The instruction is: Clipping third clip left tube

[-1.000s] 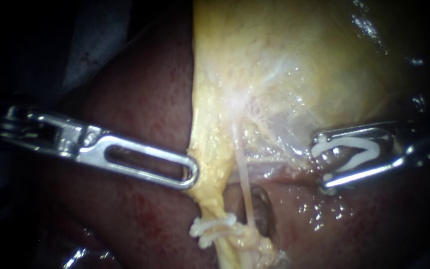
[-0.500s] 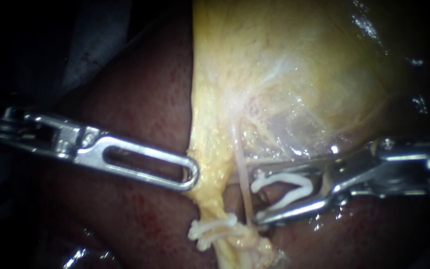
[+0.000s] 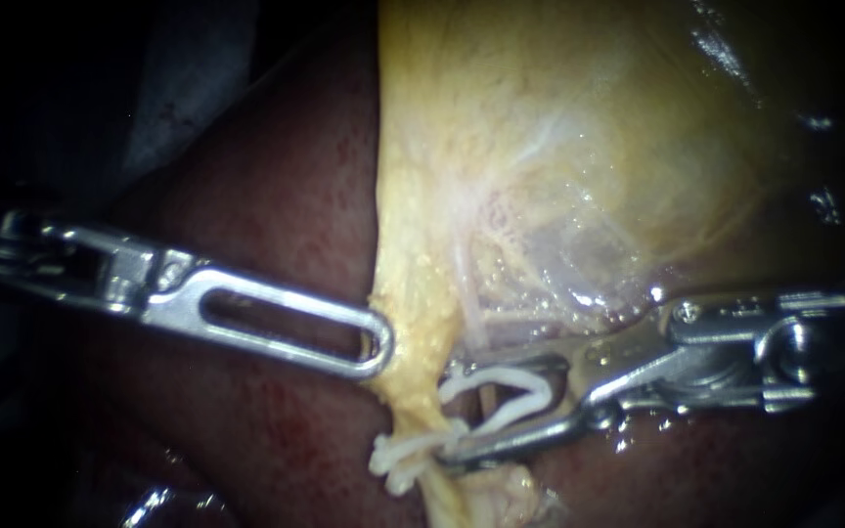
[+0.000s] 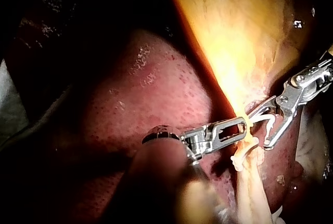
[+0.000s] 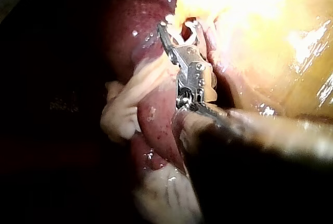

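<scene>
Now, right instrument (image 3: 450,411): jaws stand apart, both holding an open white clip (image 3: 530,399); the thin tube (image 3: 487,396) runs behind them. Left instrument (image 3: 380,342): jaws pressed together, pinching the yellow tissue (image 3: 413,303) edge at their tip.
</scene>
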Motion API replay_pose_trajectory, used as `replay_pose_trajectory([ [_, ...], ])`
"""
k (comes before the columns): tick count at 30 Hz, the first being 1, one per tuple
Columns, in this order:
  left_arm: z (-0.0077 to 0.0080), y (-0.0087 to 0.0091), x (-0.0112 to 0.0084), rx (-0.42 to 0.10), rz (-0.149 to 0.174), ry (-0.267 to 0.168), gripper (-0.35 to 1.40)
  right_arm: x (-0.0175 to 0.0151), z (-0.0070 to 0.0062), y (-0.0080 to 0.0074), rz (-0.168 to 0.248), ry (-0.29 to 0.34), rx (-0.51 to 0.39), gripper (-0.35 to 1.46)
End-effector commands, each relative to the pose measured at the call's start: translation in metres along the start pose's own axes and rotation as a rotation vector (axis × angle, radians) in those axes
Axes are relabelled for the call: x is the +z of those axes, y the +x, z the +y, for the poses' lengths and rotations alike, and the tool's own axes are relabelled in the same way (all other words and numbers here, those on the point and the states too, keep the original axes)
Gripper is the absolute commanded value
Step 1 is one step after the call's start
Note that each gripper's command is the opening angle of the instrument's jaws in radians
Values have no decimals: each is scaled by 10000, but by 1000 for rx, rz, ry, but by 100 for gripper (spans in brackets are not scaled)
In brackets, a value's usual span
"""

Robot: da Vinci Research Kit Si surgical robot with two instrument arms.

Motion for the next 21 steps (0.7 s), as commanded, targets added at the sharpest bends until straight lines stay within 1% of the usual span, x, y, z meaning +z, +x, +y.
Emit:
replay_pose_trajectory([
  [1,0,0,0,1,0,-1,-35,1,2,1,1,-2,0,51],
  [6,-1,0,2,0,-1,-1,-35,13,7,11,-4,4,4,51],
  [11,-2,0,2,0,-2,-2,-35,27,8,18,-12,14,0,51],
  [16,-2,0,4,0,-2,-2,-35,37,8,22,-22,27,-7,51],
  [21,-3,0,6,0,-3,-3,-35,44,9,24,-22,24,-7,51],
])
